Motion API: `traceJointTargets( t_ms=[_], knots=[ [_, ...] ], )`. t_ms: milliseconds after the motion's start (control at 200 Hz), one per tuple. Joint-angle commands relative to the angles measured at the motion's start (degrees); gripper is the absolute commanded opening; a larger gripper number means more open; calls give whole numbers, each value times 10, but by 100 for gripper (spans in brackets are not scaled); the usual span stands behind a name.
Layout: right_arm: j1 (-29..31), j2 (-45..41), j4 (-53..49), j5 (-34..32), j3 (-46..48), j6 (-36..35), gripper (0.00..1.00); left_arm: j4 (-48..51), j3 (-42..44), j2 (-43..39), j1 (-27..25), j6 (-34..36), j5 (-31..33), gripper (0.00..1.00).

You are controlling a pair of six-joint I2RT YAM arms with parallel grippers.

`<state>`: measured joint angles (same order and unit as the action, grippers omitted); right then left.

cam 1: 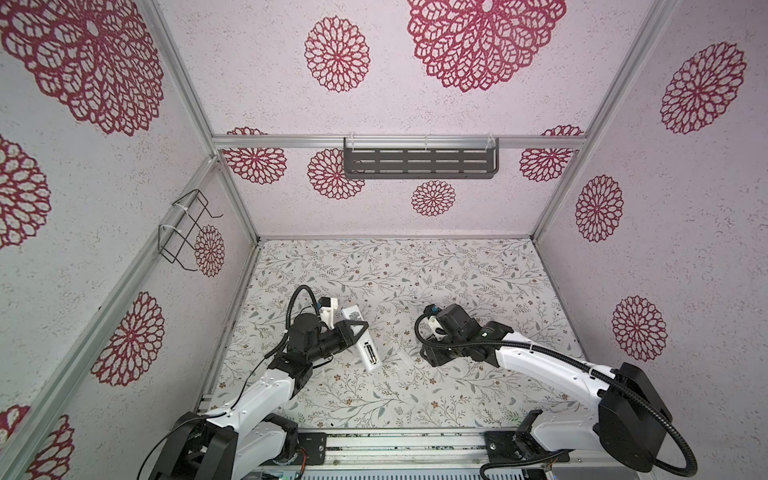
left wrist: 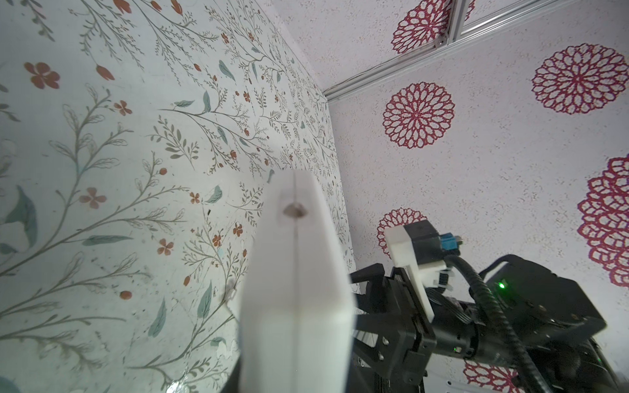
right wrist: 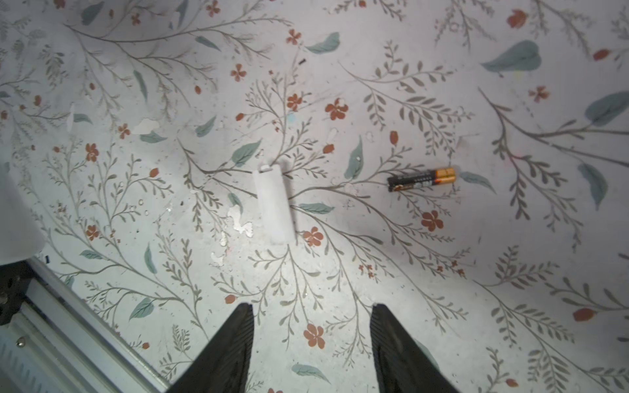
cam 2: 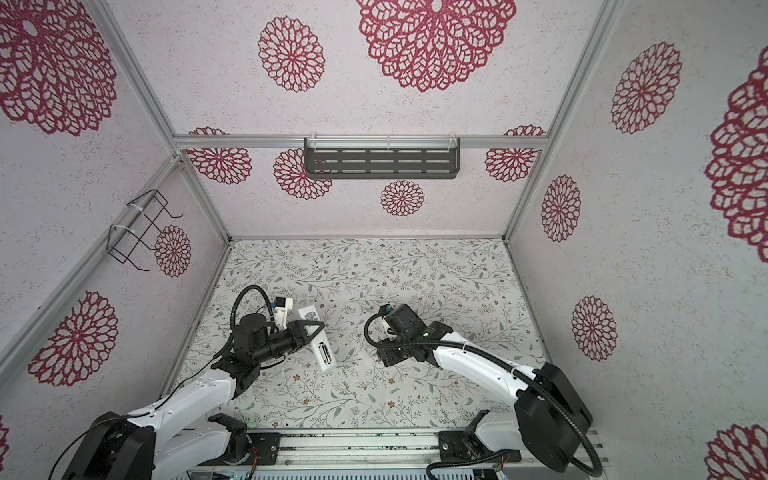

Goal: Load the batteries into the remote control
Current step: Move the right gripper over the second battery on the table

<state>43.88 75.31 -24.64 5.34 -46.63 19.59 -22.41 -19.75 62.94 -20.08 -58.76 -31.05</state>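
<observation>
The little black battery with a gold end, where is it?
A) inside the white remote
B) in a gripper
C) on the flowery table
C: the black gold-ended battery lies on the flowery table, clear of the open right gripper.

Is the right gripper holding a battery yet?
No, the right gripper is open and empty; the battery lies on the table.

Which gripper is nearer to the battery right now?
Right. The right gripper hovers open just short of the battery lying on the table; the left gripper is farther off, shut on the remote control.
</observation>
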Motion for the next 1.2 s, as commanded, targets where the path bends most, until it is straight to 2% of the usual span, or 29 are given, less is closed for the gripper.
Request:
traceJointTargets(
  t_ms=[0, 290, 650, 961, 1196],
  knots=[
    [-28, -11, 41, 17, 16, 30, 58, -49, 6, 6, 2, -5, -13, 0],
    [-103, 38, 119, 78, 38, 49, 60, -60, 19, -5, 3, 2, -8, 0],
    [-105, 130, 116, 44, -7, 12, 62, -68, 30, -16, 3, 0, -16, 0],
    [-103, 168, 94, 10, -44, -23, 61, -72, 26, -6, 3, -9, -25, 0],
    [-103, 187, 91, 5, -55, -30, 57, -72, 25, -4, 3, -3, -21, 0]
  ],
)
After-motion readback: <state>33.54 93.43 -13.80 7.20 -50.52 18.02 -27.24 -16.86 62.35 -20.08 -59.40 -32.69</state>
